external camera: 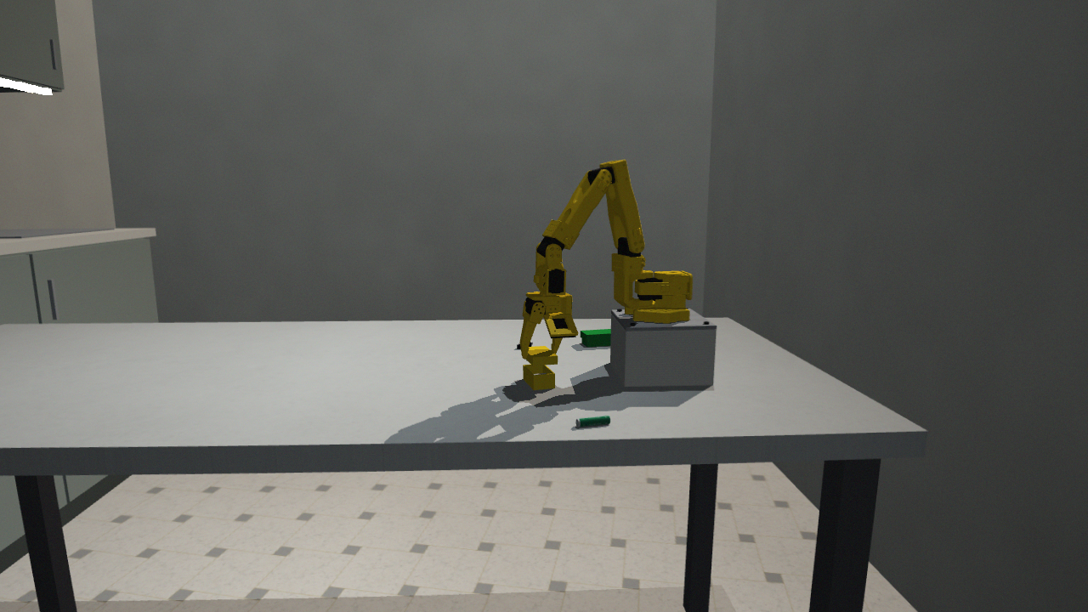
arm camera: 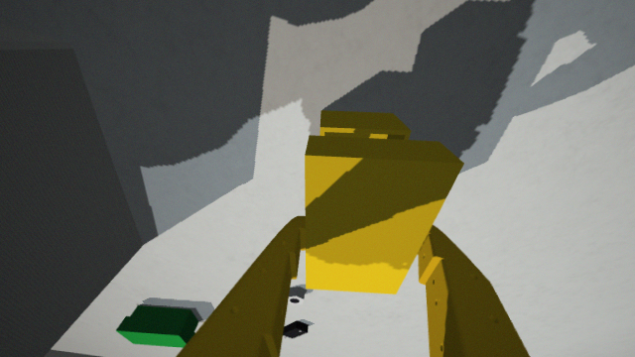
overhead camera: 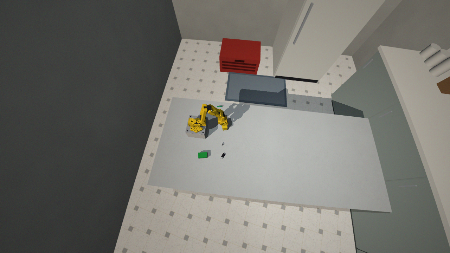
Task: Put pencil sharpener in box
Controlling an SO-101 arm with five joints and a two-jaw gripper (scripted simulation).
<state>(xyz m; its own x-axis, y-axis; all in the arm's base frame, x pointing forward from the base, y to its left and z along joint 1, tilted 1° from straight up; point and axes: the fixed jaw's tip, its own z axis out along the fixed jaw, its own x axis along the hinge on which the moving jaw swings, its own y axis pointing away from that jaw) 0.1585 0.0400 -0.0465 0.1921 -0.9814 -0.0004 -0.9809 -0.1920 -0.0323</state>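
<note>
Gripping the flat yellow lid [arm camera: 367,218] between my gripper's [external camera: 541,353] fingers, I hold it just above the open yellow box [external camera: 538,376] on the grey table [external camera: 304,380]. Whether the sharpener is inside, I cannot tell.

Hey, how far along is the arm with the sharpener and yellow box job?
Done: unclear. I cannot see inside the yellow box, and a small pale item and a black item lie loose on the table, so the sharpener may not be in. In hand: the end effector grips the yellow lid just above the box. Left: lower the lid on, release.
</note>
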